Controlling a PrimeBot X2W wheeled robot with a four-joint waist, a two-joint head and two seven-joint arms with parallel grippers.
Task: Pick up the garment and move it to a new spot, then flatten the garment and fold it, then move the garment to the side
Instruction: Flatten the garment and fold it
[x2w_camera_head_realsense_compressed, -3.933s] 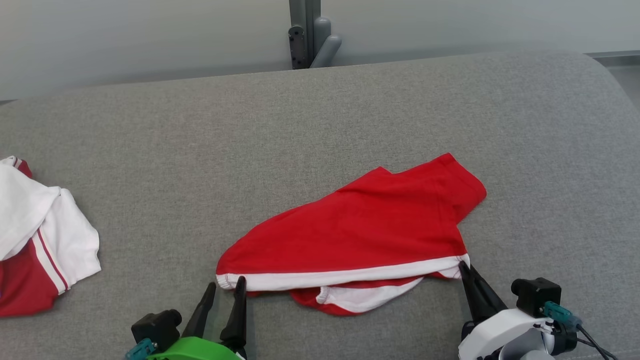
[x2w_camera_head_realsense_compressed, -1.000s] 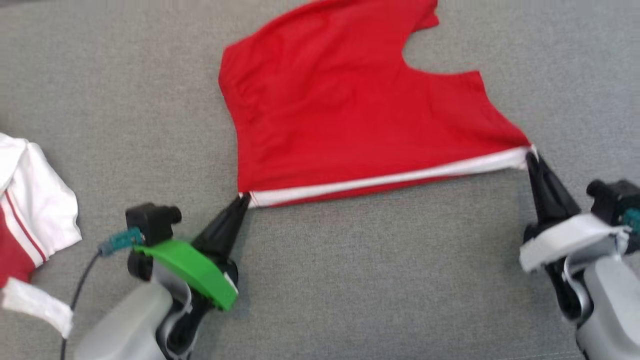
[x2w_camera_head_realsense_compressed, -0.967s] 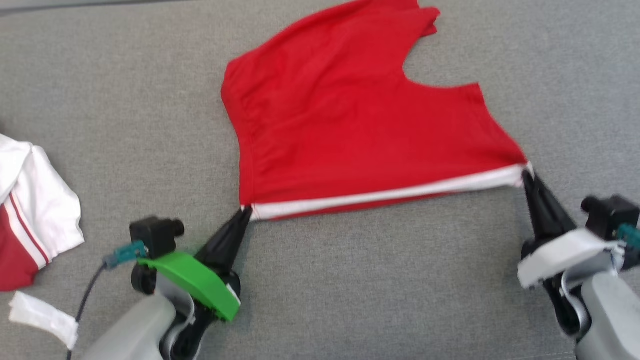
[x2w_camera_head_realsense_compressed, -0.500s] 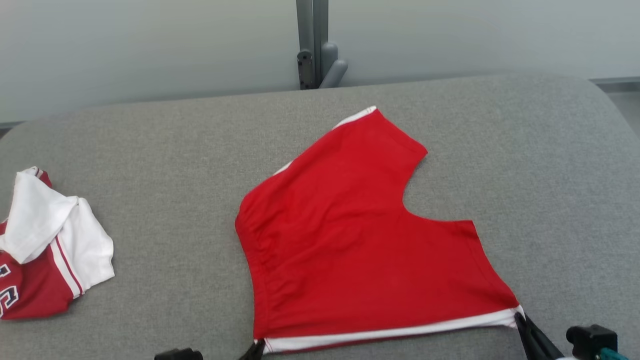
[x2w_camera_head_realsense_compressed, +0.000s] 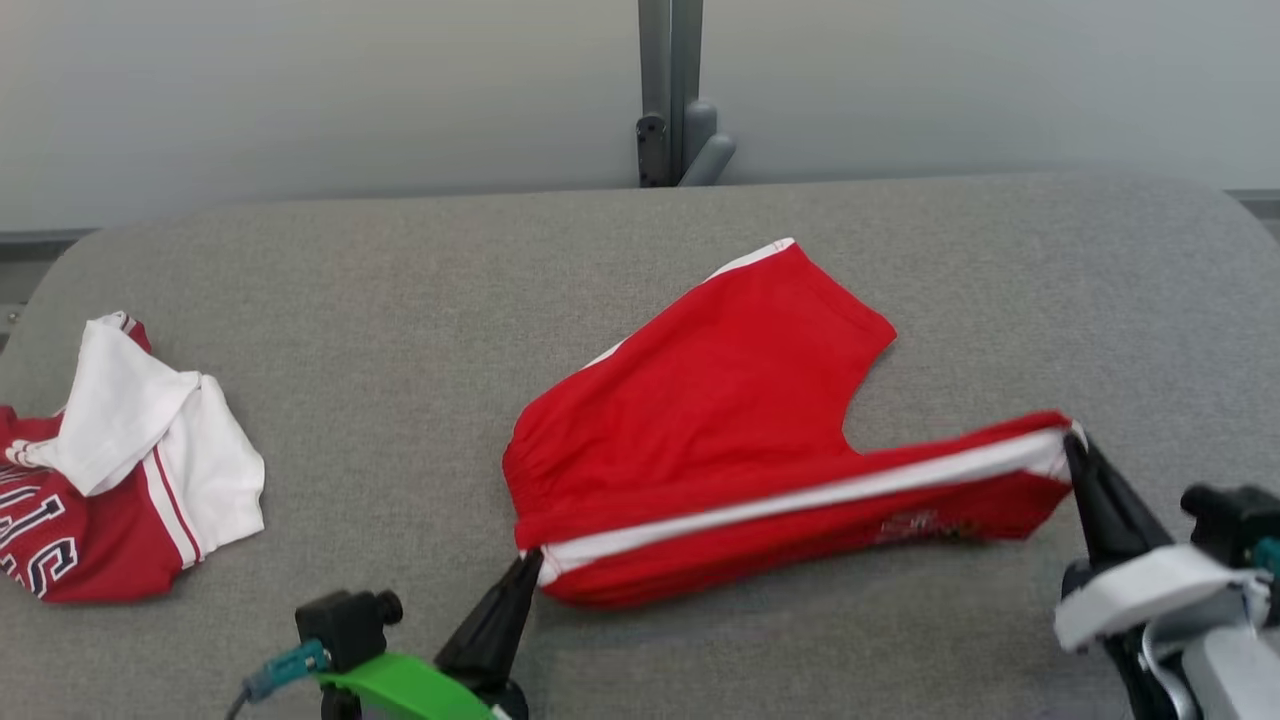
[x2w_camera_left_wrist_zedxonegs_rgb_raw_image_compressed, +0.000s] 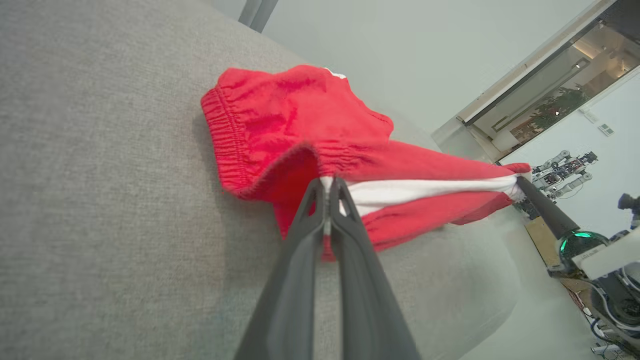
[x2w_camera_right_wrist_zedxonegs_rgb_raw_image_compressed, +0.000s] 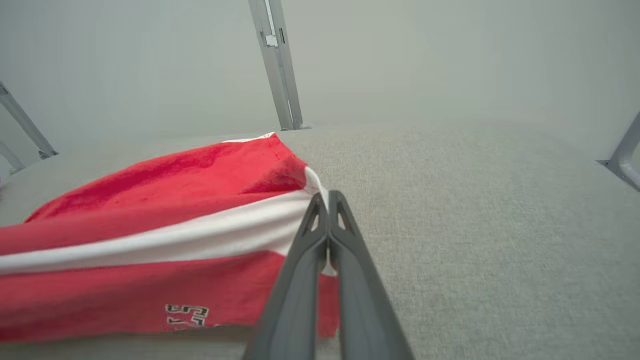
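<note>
Head view shows the red shorts (x2w_camera_head_realsense_compressed: 720, 420) near the middle of the grey fabric-covered worktop (x2w_camera_head_realsense_compressed: 400, 300), with the far leg lying flat and the near edge raised off the surface. The left gripper (x2w_camera_head_realsense_compressed: 527, 565) has its fingers pressed together on the near-left corner of the waistband (x2w_camera_head_realsense_compressed: 515, 480). The right gripper (x2w_camera_head_realsense_compressed: 1075, 450) pinches the leg-hem corner at the right. The white stripe (x2w_camera_head_realsense_compressed: 800, 500) runs taut between the two. Below it the cloth hangs in a fold carrying small printed lettering (too small to read). In the left wrist view the closed fingers (x2w_camera_left_wrist_zedxonegs_rgb_raw_image_compressed: 300, 250) clamp the elastic edge where the stripe begins, and the right wrist view shows a like pinch at the hem. A red-and-white jersey (x2w_camera_head_realsense_compressed: 120, 470) lies crumpled at the worktop's left end, well apart from the shorts. A metal post (x2w_camera_head_realsense_compressed: 670, 90) stands behind the far edge.
</note>
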